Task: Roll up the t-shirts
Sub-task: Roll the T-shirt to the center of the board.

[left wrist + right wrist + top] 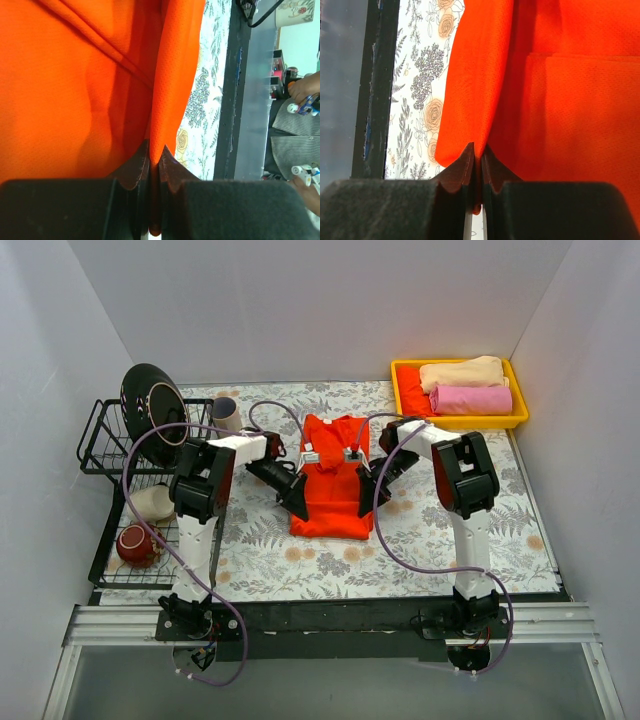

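The orange shirt (330, 502) lies mid-counter (270, 562), folded into a narrow strip and bunched at its far end. The left hand (155, 152) and right hand (479, 150) each pinch a fold of it. At the far right, a yellow tray (402, 367) holds a rolled cream shirt (462, 372), a pink shirt (470, 400) and an orange-red cloth (411, 396).

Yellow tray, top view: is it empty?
No, the yellow tray holds a bundled cream t-shirt with a bundled pink t-shirt beside it.
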Available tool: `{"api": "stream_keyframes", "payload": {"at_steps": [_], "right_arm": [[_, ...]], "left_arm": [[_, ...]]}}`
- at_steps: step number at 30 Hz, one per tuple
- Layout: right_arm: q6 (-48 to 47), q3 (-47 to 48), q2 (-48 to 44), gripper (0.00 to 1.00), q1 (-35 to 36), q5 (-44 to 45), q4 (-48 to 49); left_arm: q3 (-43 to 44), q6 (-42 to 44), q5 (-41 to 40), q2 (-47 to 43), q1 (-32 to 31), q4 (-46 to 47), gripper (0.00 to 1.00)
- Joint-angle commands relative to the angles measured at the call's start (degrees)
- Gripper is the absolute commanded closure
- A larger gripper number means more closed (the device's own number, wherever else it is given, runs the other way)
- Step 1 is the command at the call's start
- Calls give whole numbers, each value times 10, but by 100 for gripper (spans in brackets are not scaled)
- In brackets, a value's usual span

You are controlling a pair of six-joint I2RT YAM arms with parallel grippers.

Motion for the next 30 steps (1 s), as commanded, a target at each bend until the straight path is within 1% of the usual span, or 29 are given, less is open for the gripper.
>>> {"api": "stream_keyframes", "payload": {"at_steps": [1,2,4,6,7,10,12,14,16,19,21,22,23,24,25,26,27,29,30], "right_arm": [[12,29,25,88,-5,-7,-36],[13,31,34,88,-4,-9,-35],[16,41,43,87,-5,-9,-35],[18,52,58,87,-4,-3,-34],[20,58,63,87,-5,2,-34],[38,87,86,86,-4,17,-34],[48,102,102,86,-4,20,-34],[64,124,115,86,-4,27,-34],[79,134,129,85,-4,34,-33],[101,151,140,85,-5,40,-24],[110,154,145,85,-5,43,-19],[110,157,148,85,-4,44,-19],[111,162,151,85,-4,47,-19],[114,166,153,85,-4,49,-19],[117,170,161,85,-5,55,-20],[116,176,166,85,-4,56,-33],[115,181,169,85,-4,58,-34],[111,175,168,85,-4,60,-35],[106,169,167,85,-4,59,-35]], "left_arm": [[-16,-35,1,-23,27,33,100],[-34,-71,4,-28,29,52,100],[-50,-102,0,-47,32,107,99],[-68,-147,-26,-63,32,146,96],[-72,-163,-35,-69,32,182,90],[-86,-187,-67,-90,33,225,76],[-90,-186,-79,-104,34,237,73],[-96,-193,-85,-140,33,252,70],[-111,-186,-86,-190,31,277,67],[-138,-161,-99,-235,19,297,63],[-161,-140,-105,-277,-1,316,62],[-195,-119,-121,-292,-10,329,61],[-216,-106,-132,-327,-31,343,59],[-237,-96,-144,-345,-44,383,55],[-287,-70,-164,-363,-55,407,53],[-311,-62,-172,-400,-74,433,52],[-335,-49,-179,-413,-85,479,50],[-380,-16,-191,-435,-110,513,48],[-387,-3,-194,-445,-116,533,48]]}}
